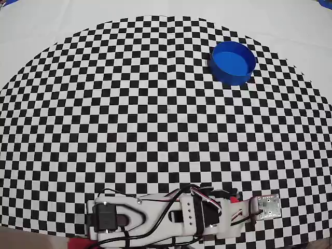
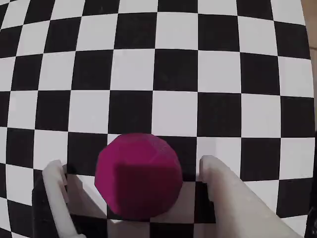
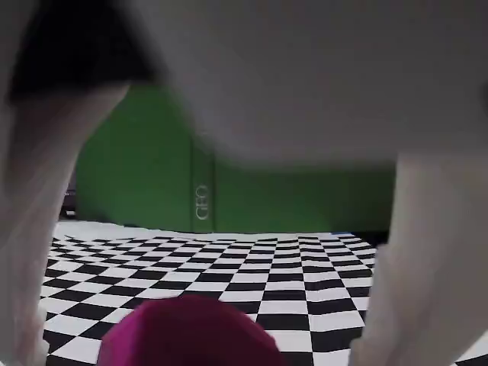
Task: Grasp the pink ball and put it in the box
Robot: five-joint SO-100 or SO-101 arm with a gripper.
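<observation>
In the overhead view, the white plastic arm (image 1: 166, 218) lies along the bottom edge of the black-and-white checkered mat (image 1: 129, 104), and the round blue plastic box (image 1: 233, 62) stands upright on the mat, well apart from the arm, toward the upper right. The pink ball and the fingertips are hidden under the arm in this view. In the wrist view, the magenta faceted ball (image 2: 138, 174) rests on the mat between the two white fingers (image 2: 53, 186) of the gripper (image 2: 131, 166); the jaws stand wide, one finger at each side of the ball, with a visible gap on both sides. In the fixed view, the ball (image 3: 191, 335) sits at the bottom centre, flanked by blurred white finger surfaces (image 3: 427, 259), with a green wall (image 3: 145, 175) behind the mat.
</observation>
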